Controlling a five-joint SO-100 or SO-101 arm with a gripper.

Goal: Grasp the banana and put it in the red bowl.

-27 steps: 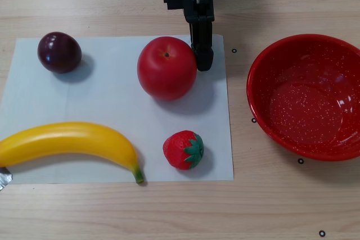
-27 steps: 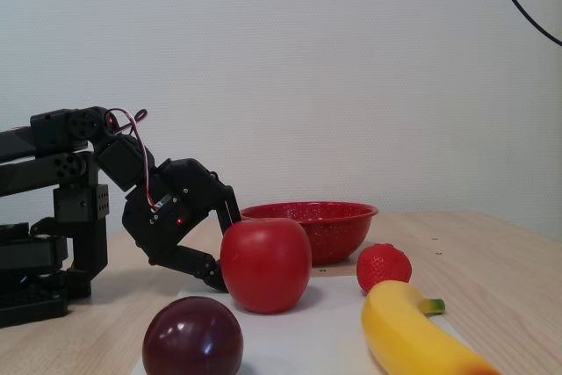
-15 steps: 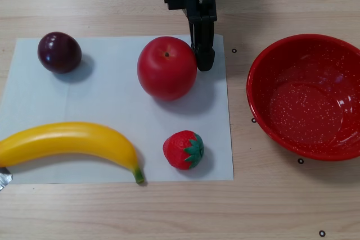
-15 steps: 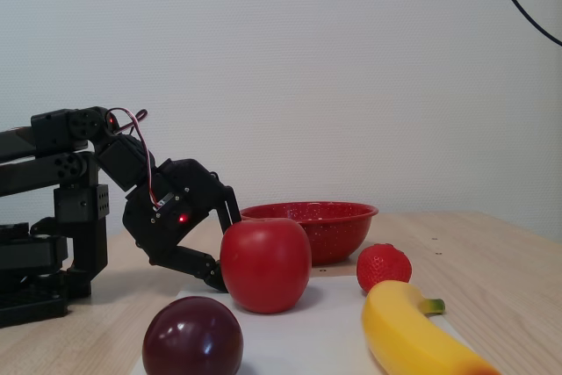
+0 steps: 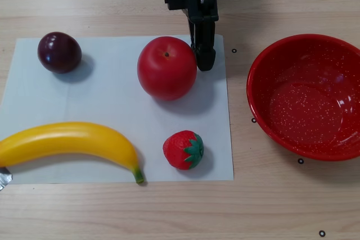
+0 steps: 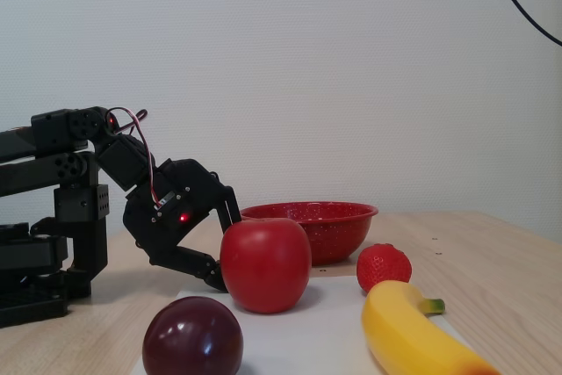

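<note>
The yellow banana (image 5: 70,141) lies along the front left of a white sheet, its dark tip pointing right; the fixed view shows its near end (image 6: 408,335) at the bottom. The red bowl (image 5: 306,95) sits empty on the wood to the right of the sheet, and stands behind the fruit (image 6: 309,213) in the fixed view. My gripper (image 5: 205,63) hangs low at the sheet's far edge, right beside a red apple (image 5: 167,68) and far from the banana. Its fingers (image 6: 206,271) hang beside the apple, and the tips are in sight.
A dark plum (image 5: 59,52) rests at the sheet's (image 5: 107,102) back left and a strawberry (image 5: 183,149) at its front right. The arm's base (image 6: 44,252) stands at the left of the fixed view. Small black marks dot the wood around the bowl.
The gripper has shifted very slightly beside the apple. The fruits and the bowl have not moved.
</note>
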